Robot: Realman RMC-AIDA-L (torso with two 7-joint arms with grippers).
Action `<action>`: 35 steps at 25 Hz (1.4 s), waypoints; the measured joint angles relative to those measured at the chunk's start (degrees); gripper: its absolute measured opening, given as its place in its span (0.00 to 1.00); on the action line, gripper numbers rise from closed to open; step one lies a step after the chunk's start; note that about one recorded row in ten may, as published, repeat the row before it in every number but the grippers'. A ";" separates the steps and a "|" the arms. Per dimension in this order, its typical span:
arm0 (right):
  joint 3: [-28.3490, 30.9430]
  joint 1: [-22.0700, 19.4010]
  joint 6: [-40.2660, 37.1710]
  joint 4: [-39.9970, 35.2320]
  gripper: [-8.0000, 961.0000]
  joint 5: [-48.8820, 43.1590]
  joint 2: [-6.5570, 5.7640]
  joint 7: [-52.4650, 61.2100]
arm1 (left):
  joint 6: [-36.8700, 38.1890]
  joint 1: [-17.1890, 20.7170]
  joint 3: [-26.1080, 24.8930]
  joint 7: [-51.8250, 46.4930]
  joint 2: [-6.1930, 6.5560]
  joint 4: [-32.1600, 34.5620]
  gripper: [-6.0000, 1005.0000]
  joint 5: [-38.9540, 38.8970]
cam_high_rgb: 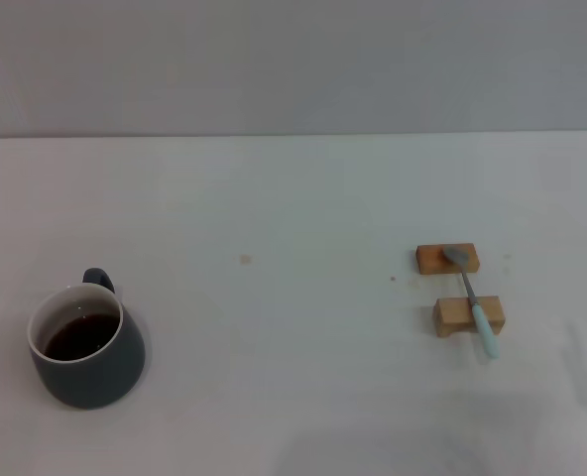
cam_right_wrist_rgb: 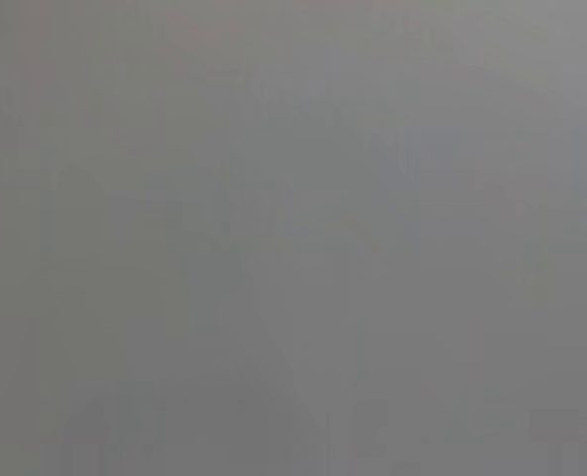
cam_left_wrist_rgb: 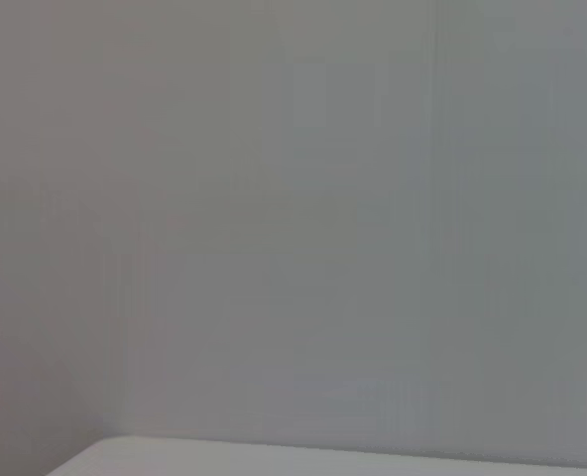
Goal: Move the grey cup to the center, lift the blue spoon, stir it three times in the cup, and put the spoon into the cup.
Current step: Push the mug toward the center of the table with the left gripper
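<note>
The grey cup [cam_high_rgb: 85,345] stands upright on the white table at the near left in the head view, with dark liquid inside and its small handle turned to the far side. The blue spoon [cam_high_rgb: 474,301] lies at the right across two small tan wooden blocks, its metal bowl on the far block [cam_high_rgb: 434,259] and its pale blue handle over the near block [cam_high_rgb: 452,315]. Neither gripper shows in any view. The left wrist view shows only a grey wall and a strip of table edge [cam_left_wrist_rgb: 274,458]. The right wrist view shows plain grey.
The white table [cam_high_rgb: 274,297] runs back to a grey wall. A small tan speck [cam_high_rgb: 245,260] lies near the middle. Nothing else stands between the cup and the spoon.
</note>
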 joint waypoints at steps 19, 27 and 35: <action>-1.10 -0.32 7.13 1.72 0.76 -0.25 0.07 0.04 | -2.48 -1.43 0.08 -0.11 0.04 0.04 0.78 0.10; -1.07 -0.22 6.92 1.71 0.77 -0.67 -0.02 0.04 | -3.94 -3.14 1.24 -0.10 0.10 0.38 0.61 0.18; -1.06 -0.14 6.85 1.71 0.77 -0.71 -0.14 0.04 | -6.11 -4.95 3.90 0.37 0.04 0.40 0.33 0.24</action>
